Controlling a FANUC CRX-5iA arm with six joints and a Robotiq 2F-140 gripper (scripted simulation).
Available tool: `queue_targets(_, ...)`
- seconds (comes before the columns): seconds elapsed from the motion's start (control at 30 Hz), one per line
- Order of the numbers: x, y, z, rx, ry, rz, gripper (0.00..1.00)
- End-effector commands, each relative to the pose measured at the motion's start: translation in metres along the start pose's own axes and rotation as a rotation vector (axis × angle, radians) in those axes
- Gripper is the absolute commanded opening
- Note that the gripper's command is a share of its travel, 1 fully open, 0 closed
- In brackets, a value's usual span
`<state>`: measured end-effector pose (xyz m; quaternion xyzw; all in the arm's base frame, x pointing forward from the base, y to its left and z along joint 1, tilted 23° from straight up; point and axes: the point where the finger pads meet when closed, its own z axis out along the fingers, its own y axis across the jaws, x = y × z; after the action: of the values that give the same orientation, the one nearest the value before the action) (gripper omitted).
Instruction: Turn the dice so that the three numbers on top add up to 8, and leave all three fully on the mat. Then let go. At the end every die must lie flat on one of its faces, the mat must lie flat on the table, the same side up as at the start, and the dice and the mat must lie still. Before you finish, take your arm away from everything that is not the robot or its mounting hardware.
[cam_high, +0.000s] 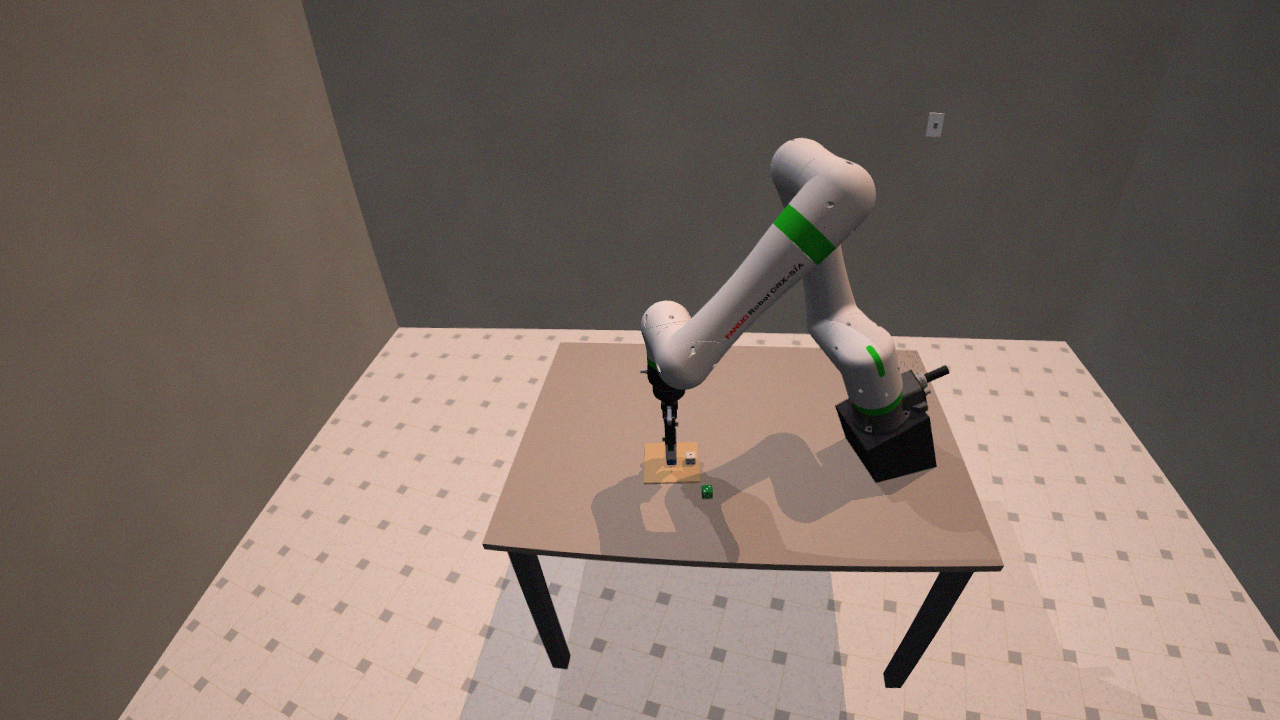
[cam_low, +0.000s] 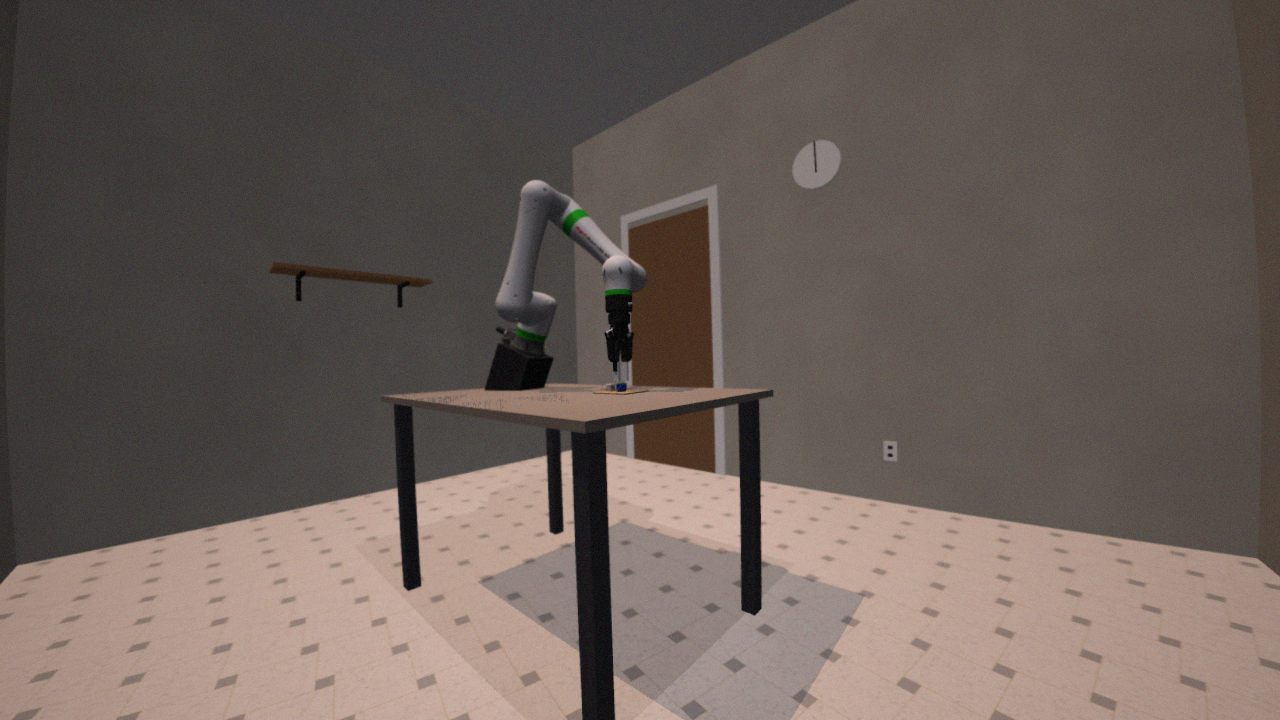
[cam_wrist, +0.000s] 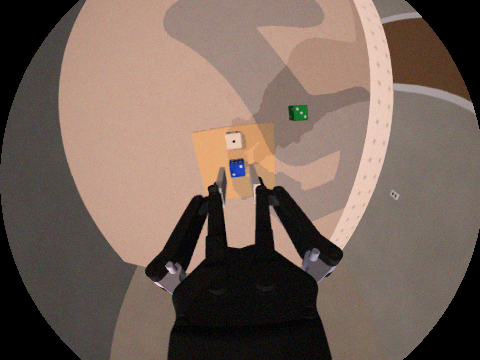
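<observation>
The orange mat (cam_high: 653, 475) (cam_low: 637, 391) (cam_wrist: 210, 145) lies on the table. A blue die (cam_high: 671, 462) (cam_low: 621, 387) (cam_wrist: 237, 168) sits on the mat, with two pips on its upper face in the wrist view. A white die (cam_high: 690, 458) (cam_wrist: 233, 141) stands beside it on the mat and shows one pip on top. A green die (cam_high: 707, 491) (cam_wrist: 298, 113) lies on the table, off the mat, and shows three pips on top. My gripper (cam_high: 670, 455) (cam_wrist: 237, 173) points down over the blue die. Its fingers stand open either side of it, with a gap on both sides.
The table (cam_high: 590, 385) (cam_low: 501, 401) carries the arm's black base (cam_high: 886, 447) (cam_low: 519, 368) on the far side from the mat. The arm's shadow falls across the mat and the green die. The white die is close to the blue one.
</observation>
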<state>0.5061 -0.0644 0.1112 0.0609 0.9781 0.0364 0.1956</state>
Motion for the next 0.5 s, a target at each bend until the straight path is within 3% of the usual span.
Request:
queue_targets(0.0,0.000,0.000,-0.020,0.000,0.000,0.000,0.25)
queue_targets(0.17,0.000,0.000,-0.045,0.000,0.000,0.000,0.25)
queue_targets(0.47,0.000,0.000,-0.057,0.000,0.000,0.000,0.25)
